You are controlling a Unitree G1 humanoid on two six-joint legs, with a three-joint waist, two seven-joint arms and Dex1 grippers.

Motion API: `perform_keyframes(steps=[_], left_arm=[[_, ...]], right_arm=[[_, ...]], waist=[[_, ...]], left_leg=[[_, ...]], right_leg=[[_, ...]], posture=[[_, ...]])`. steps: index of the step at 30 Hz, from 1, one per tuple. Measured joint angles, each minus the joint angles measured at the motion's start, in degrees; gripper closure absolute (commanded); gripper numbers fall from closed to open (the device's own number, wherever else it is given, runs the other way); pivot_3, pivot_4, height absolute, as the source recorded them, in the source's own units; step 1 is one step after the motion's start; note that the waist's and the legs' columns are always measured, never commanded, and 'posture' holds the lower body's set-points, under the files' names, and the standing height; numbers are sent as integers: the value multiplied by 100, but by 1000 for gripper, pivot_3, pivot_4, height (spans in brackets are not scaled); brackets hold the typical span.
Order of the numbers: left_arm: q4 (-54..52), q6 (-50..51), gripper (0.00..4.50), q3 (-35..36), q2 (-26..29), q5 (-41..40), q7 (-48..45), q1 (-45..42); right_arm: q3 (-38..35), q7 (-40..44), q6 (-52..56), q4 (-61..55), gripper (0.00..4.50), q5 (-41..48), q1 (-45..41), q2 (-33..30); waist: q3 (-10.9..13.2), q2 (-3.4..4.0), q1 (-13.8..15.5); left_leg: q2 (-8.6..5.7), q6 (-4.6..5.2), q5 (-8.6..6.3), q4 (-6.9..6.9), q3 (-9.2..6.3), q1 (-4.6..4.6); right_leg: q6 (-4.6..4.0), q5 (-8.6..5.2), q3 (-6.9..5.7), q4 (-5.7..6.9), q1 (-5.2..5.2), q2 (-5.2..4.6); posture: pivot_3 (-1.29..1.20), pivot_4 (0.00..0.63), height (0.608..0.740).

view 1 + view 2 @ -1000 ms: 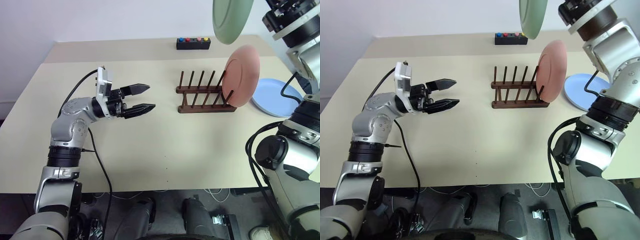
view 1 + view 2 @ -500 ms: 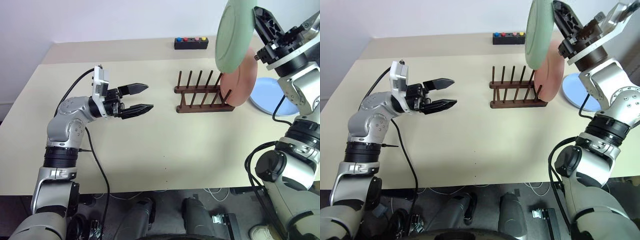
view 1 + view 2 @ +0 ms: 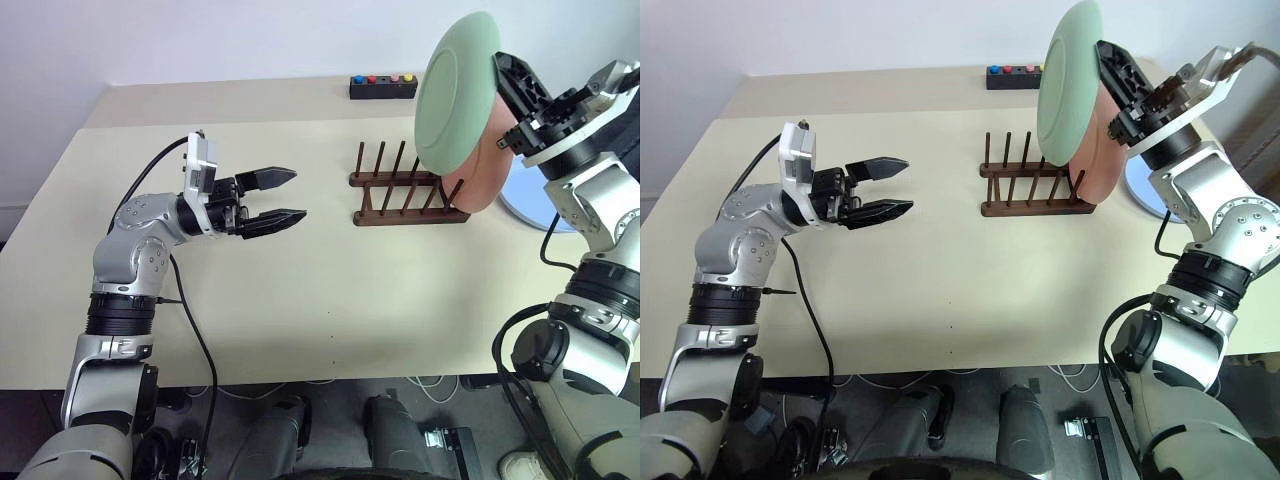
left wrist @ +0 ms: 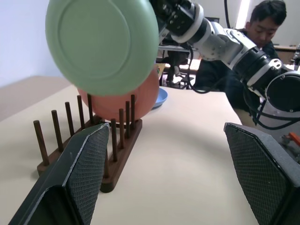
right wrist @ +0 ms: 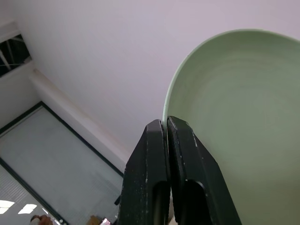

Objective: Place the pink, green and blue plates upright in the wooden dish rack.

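Left eye: right gripper [image 3: 503, 88] clamps green plate [image 3: 456, 91] above wooden dish rack [image 3: 408, 187]; pink plate [image 3: 487, 165] stands in its right-end slot; blue plate [image 3: 523, 193] flat near bench's right edge. One button box [image 3: 383, 86] at back edge.
Left wrist: left gripper [image 4: 164, 173] agape, empty; three plates, one person [image 4: 262, 23] beyond.

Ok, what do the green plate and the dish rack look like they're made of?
Green plate: probably plastic, matte; its pale mint surface is even, with no glare. Dish rack: looks like dark brown wood, dull finish, with thin round pegs standing on two rails.
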Motion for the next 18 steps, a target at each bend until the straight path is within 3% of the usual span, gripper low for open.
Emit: perform_keyframes(steps=[18], left_arm=[[-111,109,457,-12,-1,-7,84,1]], right_arm=[[291,232,-109,155,4432,-119,318,3]], waist=[[0,0,-2]], left_leg=[[0,0,0,0,0,0]], right_leg=[[0,0,0,0,0,1]], posture=[[0,150,740]])
